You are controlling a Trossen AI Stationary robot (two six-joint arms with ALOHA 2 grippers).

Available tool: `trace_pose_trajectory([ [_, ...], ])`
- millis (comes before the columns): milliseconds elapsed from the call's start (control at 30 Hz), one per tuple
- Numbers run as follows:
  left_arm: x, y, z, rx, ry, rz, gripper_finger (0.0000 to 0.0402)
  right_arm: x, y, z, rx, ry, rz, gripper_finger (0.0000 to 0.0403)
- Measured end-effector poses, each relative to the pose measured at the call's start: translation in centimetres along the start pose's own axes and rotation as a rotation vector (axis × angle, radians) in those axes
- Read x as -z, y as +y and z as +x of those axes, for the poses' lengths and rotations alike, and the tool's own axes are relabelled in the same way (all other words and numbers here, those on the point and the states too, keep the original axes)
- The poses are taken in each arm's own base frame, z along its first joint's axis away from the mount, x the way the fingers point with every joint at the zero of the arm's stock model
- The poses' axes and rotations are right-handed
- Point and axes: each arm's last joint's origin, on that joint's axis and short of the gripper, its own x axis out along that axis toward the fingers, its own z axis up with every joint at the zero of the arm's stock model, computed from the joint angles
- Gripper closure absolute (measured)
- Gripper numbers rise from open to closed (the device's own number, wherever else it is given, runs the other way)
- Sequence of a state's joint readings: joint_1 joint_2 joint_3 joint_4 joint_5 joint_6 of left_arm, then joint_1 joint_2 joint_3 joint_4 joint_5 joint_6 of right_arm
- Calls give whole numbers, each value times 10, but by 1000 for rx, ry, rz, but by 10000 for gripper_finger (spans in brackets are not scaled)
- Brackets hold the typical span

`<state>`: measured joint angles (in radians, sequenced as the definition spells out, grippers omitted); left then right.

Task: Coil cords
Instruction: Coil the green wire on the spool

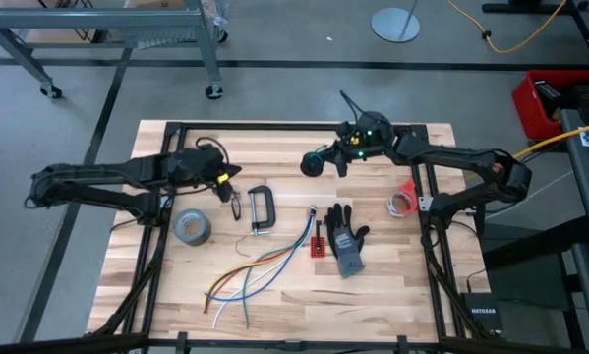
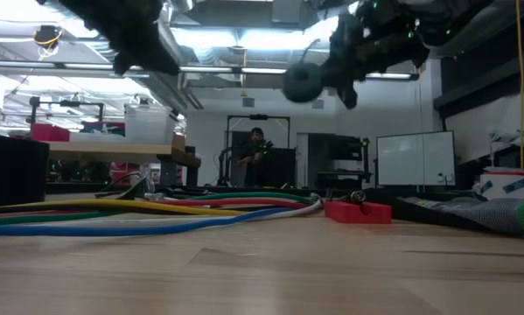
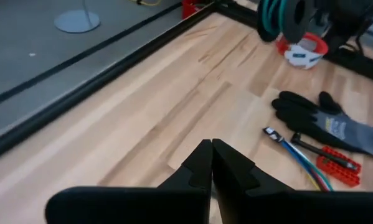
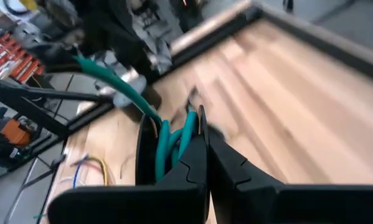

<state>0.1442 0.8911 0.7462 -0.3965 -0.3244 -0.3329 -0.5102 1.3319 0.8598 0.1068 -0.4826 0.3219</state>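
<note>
The teal cord is wound on a small black spool point(image 1: 314, 163), over the table's far middle. It also shows in the low view point(image 2: 303, 81) and in the left wrist view point(image 3: 279, 17). My right gripper point(image 1: 327, 159) is shut on it. My left gripper point(image 1: 233, 183) hovers over the table's left part with its fingers shut point(image 3: 211, 149) and empty, well left of the spool. My right gripper pinches the spool's rim between its two fingers, and several teal strands point(image 4: 172, 142) lie between the spool's flanges. The fingers reach in about level from the table's right side. The spool hangs lifted clear of the table point(image 2: 303, 81). A loose teal tail point(image 4: 108, 78) runs off beyond it.
A grey tape roll point(image 1: 192, 227) and a C-clamp point(image 1: 260, 208) lie near my left gripper. A dark glove point(image 1: 346, 241), a red piece point(image 1: 319, 243) and loose orange, blue and white wires point(image 1: 255, 273) lie toward the near middle. A red-and-white roll point(image 1: 404, 200) lies at the right.
</note>
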Motion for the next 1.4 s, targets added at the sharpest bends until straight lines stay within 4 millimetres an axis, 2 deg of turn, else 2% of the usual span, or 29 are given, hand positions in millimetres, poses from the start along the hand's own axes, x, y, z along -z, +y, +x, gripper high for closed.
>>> trace_pose_trajectory([
  [167, 23, 6, 1, 43, -35, -50, 400, 23, -14, 12, 17, 80, 75, 401],
  [300, 35, 10, 3, 58, -67, -19, 399, 36, -22, 23, -53, 91, 73, 401],
  [567, 50, 14, 0, 131, -123, 39, 400, 54, -31, 48, -174, 84, 44, 401],
  [833, 54, 16, -4, 207, -231, 19, 401, 79, -23, 82, -289, 100, 1, 401],
  [1133, 53, 15, -6, 249, -248, -8, 400, 100, -22, 101, -332, 121, -6, 401],
  [1400, 51, 14, -6, 259, -266, -33, 400, 116, -34, 112, -245, 144, 153, 401],
])
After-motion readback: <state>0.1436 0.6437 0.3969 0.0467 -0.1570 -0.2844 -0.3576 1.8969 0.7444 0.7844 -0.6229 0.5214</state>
